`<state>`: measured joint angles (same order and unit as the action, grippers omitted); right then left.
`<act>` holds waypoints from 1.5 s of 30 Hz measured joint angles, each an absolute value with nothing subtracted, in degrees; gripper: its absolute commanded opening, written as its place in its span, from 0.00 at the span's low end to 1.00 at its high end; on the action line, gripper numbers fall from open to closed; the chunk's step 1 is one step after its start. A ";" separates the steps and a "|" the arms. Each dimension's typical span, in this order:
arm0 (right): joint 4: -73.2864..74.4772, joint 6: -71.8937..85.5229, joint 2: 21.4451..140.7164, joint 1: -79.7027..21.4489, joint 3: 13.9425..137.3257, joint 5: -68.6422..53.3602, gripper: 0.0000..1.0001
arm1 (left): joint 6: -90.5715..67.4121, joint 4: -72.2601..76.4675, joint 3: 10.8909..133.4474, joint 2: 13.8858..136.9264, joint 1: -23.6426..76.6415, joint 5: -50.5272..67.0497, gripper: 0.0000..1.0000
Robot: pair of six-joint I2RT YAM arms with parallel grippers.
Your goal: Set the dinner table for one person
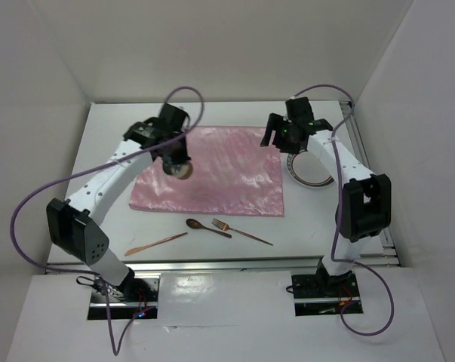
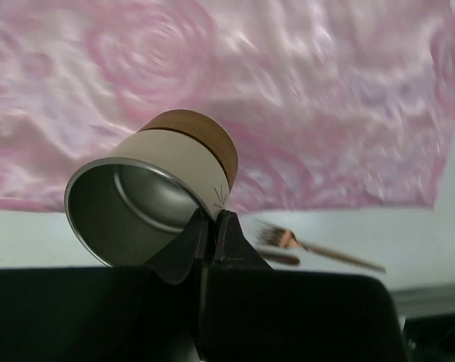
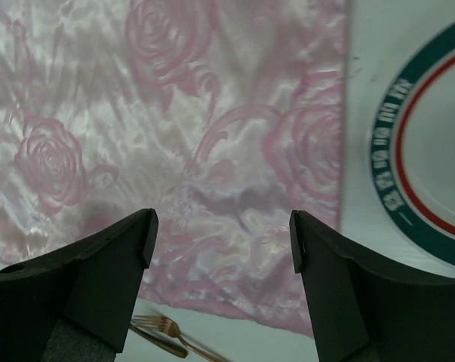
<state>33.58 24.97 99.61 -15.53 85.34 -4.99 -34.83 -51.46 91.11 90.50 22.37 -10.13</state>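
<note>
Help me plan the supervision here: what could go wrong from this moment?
The left gripper pinches the cup only at its rim, and the cup hangs tilted over the pink mat; it may slip, or tip over when set on that wrinkled cloth. The plate lies flat on the table beside the mat; the open right gripper may push it rather than grasp it.

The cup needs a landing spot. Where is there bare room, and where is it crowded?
The mat is bare across its middle, between the held cup and the plate. Crowded: the table nearer the arms, with knife, spoon and fork.
</note>
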 measured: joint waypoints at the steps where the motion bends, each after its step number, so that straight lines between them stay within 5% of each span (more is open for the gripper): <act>1: 33.61 25.36 98.80 -14.17 84.62 -4.49 0.83 | -35.16 -51.66 91.11 91.05 25.67 -9.91 0.00; 12: 34.24 27.57 85.32 -2.68 74.56 -2.37 0.97 | -39.44 -53.34 100.01 106.96 56.93 -8.73 0.00; 25: 37.04 28.69 81.58 11.16 68.51 -5.39 1.00 | -38.13 -52.36 116.90 125.36 61.58 -6.81 0.00; 30: 37.04 28.71 79.50 11.68 67.79 -6.37 1.00 | -37.56 -52.49 116.90 126.56 61.65 -5.61 0.49; 32: 36.99 28.71 79.50 11.68 67.51 -6.92 1.00 | -37.21 -52.51 117.08 127.04 61.69 -5.21 0.59; 40: 36.82 28.03 79.20 11.68 65.30 -11.99 1.00 | -36.62 -57.01 122.50 126.28 61.71 -5.32 0.63; 45: 35.64 26.70 78.83 11.44 58.57 -21.26 1.00 | -35.97 -59.86 121.30 113.27 58.74 -5.34 0.63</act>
<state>35.64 26.70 78.83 11.44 58.57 -21.26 -35.97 -59.86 121.30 113.27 58.74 -5.34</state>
